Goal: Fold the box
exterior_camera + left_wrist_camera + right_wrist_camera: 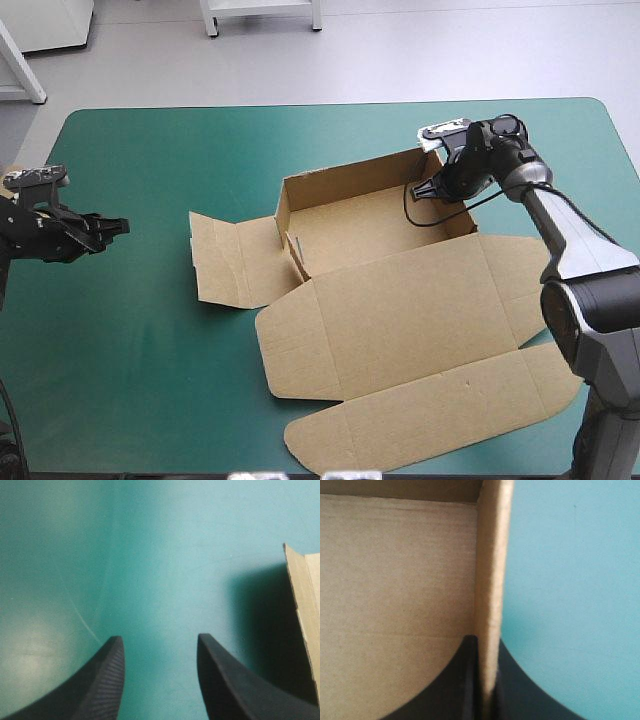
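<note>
While upright, box [395,580] within right claw [487,647]

I take this for a robotics lab: my left arm [45,235] and right arm [580,260] work at a teal-green surface [140,380], on a bare pale grey floor [450,50], with white furniture legs [212,18] beyond.

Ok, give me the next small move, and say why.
Probably move the box toward the back of the table with the right end effector. The left end effector stands open over bare cover, apart from the box, while the right end effector is shut on the right wall.
</note>
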